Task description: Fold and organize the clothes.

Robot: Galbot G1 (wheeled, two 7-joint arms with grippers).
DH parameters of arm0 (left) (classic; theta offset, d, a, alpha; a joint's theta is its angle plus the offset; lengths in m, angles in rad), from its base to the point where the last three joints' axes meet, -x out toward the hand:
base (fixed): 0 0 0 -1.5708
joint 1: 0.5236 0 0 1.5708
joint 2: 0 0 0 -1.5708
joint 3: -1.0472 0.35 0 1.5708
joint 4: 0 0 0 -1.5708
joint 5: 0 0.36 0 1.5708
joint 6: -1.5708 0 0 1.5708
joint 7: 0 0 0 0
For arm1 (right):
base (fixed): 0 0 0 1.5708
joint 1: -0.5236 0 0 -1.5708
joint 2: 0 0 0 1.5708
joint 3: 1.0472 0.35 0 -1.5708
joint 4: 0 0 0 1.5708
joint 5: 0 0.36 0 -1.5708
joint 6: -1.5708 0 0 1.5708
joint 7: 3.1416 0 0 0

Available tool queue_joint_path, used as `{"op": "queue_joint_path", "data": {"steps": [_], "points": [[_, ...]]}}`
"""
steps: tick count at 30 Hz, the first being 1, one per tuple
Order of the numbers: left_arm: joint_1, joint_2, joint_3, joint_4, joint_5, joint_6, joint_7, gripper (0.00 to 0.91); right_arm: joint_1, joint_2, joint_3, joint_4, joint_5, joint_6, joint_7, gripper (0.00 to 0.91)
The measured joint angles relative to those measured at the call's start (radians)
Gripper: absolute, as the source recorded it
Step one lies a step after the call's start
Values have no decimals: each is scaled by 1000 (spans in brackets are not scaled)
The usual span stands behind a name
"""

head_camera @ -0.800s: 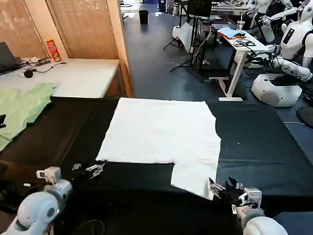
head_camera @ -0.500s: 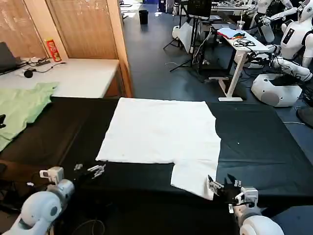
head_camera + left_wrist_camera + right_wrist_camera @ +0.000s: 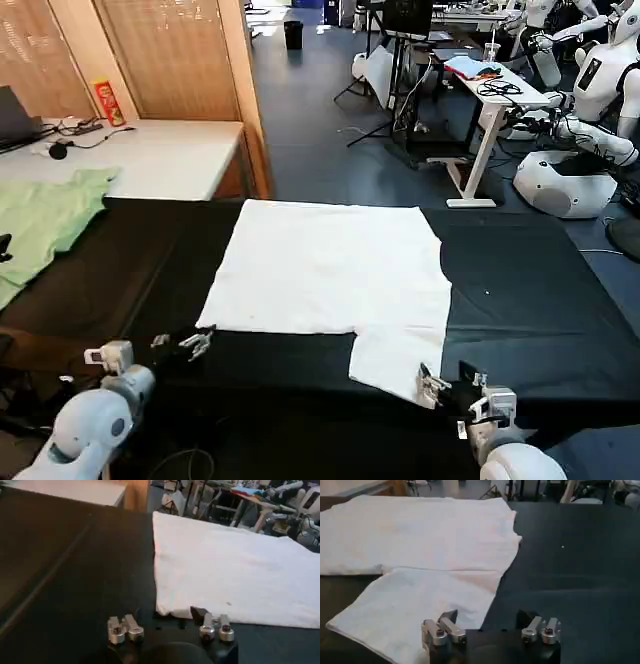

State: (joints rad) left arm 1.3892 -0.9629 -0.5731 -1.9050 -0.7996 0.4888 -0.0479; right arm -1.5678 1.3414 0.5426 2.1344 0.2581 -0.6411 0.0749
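Observation:
The clothes, a plain white T-shirt (image 3: 335, 272), lie flat on the black table (image 3: 520, 290), partly folded, with one sleeve (image 3: 395, 362) reaching toward the near edge. My left gripper (image 3: 182, 345) stands open just short of the shirt's near left corner (image 3: 165, 611). The right gripper (image 3: 447, 388) is open at the sleeve's near corner, one finger over the white cloth (image 3: 410, 615) and the other over bare table. In the left wrist view my left gripper (image 3: 167, 625) holds nothing. In the right wrist view, nothing is held between the fingers of my right gripper (image 3: 487, 622).
A light green garment (image 3: 45, 222) lies at the table's far left. Behind it a white counter (image 3: 150, 155) carries cables and a red can (image 3: 106, 101). Beyond the table stand a white desk (image 3: 490, 95) and other robots (image 3: 600, 90).
The right gripper has edged slightly left and nearer to me at the sleeve corner. The left gripper has barely shifted. The shirt has not moved.

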Motion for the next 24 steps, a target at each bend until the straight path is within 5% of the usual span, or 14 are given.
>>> {"op": "queue_joint_path", "data": {"steps": [3, 14, 24], "points": [[-1, -6, 3, 0, 7, 0, 1, 29, -6, 6, -4, 1, -1, 1, 6, 68], [43, -7, -24, -54, 18, 8, -12, 0, -80, 14, 28, 95, 33, -38, 63, 10], [208, 21, -117, -185, -21, -26, -46, 0, -193, 24, 68, 236, 27, -37, 70, 10]]}}
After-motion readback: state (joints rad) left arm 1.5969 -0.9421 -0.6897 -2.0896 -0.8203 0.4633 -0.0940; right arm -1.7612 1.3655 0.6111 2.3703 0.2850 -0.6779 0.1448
